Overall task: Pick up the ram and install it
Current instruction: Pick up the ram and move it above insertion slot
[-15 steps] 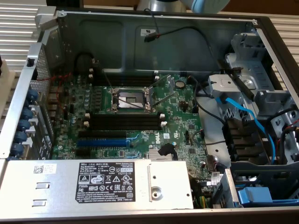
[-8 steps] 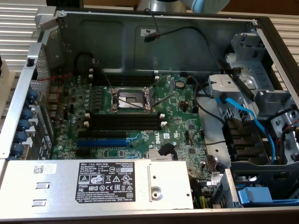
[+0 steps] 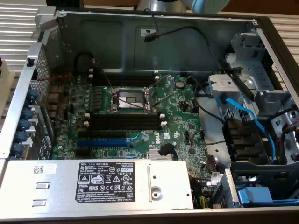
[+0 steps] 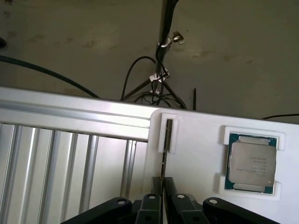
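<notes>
The ram (image 4: 164, 149) stands on edge in a narrow slot of a white holder (image 4: 196, 154) and shows as a thin dark strip. My gripper (image 4: 163, 181) is at the strip's near end. Its two black fingers (image 4: 172, 189) press against either side of the strip, so the gripper is shut on the ram. In the exterior view, the open computer case holds the green motherboard (image 3: 173, 121). Its long black memory slots (image 3: 126, 119) with white end clips lie just below the CPU socket (image 3: 131, 98).
A processor chip (image 4: 251, 162) sits in a recess of the white holder beside the ram. A ribbed metal surface (image 4: 70, 163) adjoins the holder, and cables (image 4: 159, 79) hang beyond it. In the case are a blue expansion slot (image 3: 100, 142), the power supply (image 3: 93, 179), blue cables (image 3: 243, 112) and drive bays.
</notes>
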Available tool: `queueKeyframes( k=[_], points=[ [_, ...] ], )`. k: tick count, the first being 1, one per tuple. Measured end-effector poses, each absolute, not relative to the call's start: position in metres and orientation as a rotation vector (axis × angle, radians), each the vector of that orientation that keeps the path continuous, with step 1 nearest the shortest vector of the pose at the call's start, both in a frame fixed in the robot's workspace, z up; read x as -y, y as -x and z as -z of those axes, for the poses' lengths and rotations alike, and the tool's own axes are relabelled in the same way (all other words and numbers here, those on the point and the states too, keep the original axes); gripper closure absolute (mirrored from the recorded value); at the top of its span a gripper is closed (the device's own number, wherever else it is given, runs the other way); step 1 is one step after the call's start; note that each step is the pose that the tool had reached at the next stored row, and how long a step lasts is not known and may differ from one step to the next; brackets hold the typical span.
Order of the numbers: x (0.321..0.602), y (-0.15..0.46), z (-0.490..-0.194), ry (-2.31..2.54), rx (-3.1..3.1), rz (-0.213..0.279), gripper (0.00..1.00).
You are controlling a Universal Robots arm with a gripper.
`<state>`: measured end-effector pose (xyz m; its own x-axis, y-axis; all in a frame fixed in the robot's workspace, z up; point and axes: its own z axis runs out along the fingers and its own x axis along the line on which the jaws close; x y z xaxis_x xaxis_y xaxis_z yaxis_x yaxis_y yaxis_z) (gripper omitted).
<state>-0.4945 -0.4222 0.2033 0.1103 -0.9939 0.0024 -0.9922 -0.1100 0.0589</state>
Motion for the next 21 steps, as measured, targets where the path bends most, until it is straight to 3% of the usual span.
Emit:
queueKeyframes(
  k=[21],
  points=[
    [0.4237,0.4945,-0.2033,-2.305,2.07,0.062,0.85]
  ],
)
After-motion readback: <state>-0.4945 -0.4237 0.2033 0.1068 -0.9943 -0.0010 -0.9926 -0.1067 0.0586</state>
